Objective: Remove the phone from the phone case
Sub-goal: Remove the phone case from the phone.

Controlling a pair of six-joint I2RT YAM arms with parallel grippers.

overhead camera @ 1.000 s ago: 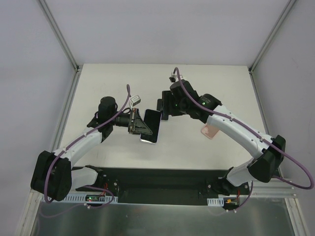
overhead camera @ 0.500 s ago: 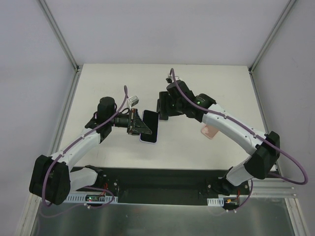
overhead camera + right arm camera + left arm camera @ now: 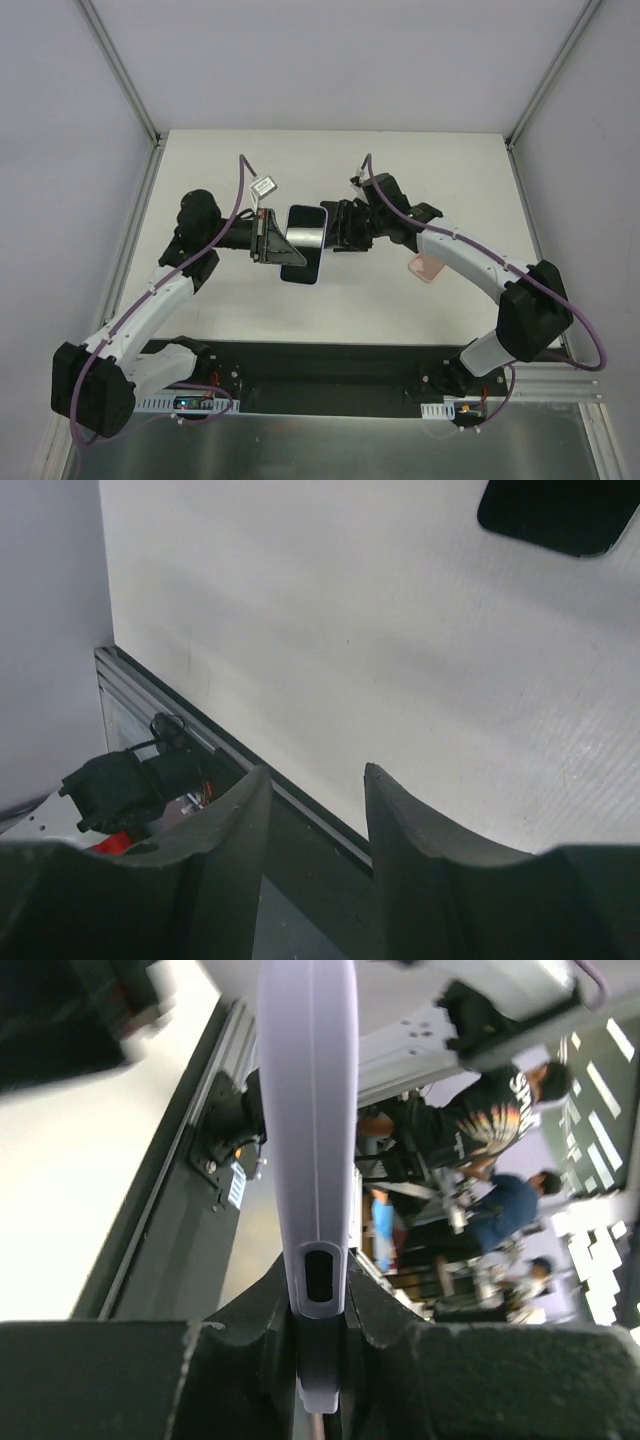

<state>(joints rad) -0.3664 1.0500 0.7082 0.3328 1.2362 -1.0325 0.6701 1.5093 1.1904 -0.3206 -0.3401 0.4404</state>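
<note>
Grip made, peeling not yet begun, by the look of it. Holding the dark rectangular phone (image 3: 303,243) near the middle of the white tabletop (image 3: 430,170), a little toward the left edge, apparently lifted off the surface, though hard to confirm. Clamping it with the left gripper (image 3: 270,238), jaws closed hard on one long side of the lavender plastic phone case (image 3: 308,1110), seen edge-on from the left wrist with a port cutout right at the pinch. Hovering with the right gripper (image 3: 338,226) just beside the opposite long side, on the side toward the right edge, jaws partly open and gripping nothing; only bare table and a dark corner of the phone in its wrist view. Phone apparently fully seated in the case.

Next, probably: closing the right jaws on the case lip or the phone's free end, then pulling the two apart against a firm left clamp. Calls for catching one layer only, not both together. Nothing to do with the flat pink object (image 3: 427,268) lying nearer the right edge.
</note>
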